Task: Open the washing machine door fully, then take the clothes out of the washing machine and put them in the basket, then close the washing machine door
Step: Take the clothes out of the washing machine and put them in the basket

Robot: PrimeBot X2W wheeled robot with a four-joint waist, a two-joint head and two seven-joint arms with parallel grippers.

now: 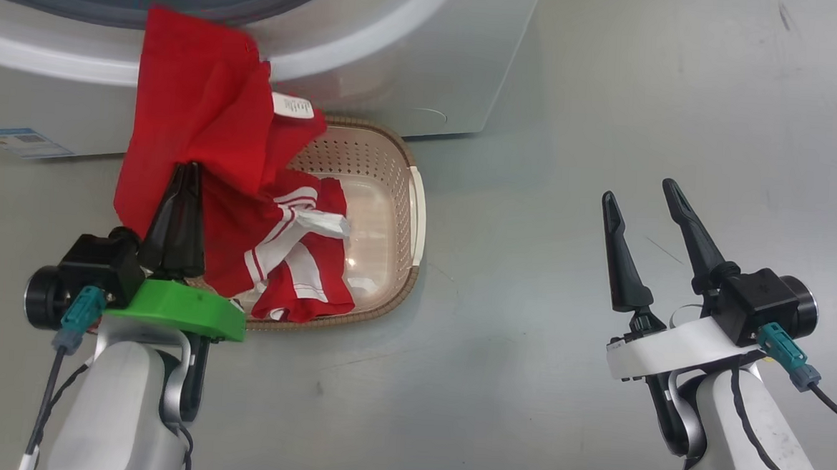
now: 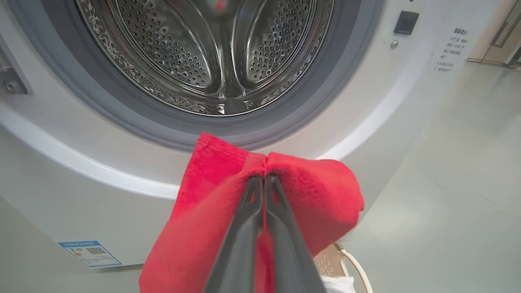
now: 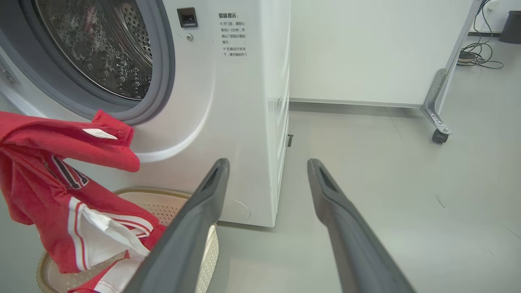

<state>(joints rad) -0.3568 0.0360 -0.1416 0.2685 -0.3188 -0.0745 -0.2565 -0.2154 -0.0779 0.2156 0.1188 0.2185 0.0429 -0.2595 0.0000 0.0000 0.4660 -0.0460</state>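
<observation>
My left gripper (image 1: 188,168) has its fingers clenched on a fold of the clothes (image 1: 196,101), pinching the red fabric near its upper edge so the rest drapes down. In the head view the garment hangs at 12 o'clock from that gripper, in front of the washing machine (image 1: 399,62). Striped red-and-white cloth lies pooled in the basket (image 1: 416,206) below it; I cannot tell whether that is the same piece.

I hold it high on purpose, I'd say, so the tail folds into the basket instead of dragging over the floor (image 1: 612,95). The basket sits on the floor just beside the machine's front, at about 3 o'clock from the left gripper, which makes a short carry from the drum (image 2: 203,53). The part of the drum in the left wrist view looks bare of fabric, so I judge this the last piece.

My right gripper (image 1: 639,190) hangs well apart at 3 o'clock of the basket, fingers released and spread with nothing between them, clear of the cloth. Next I'd lower the left gripper over the basket and let go. Closing the washing machine door is not yet done.
</observation>
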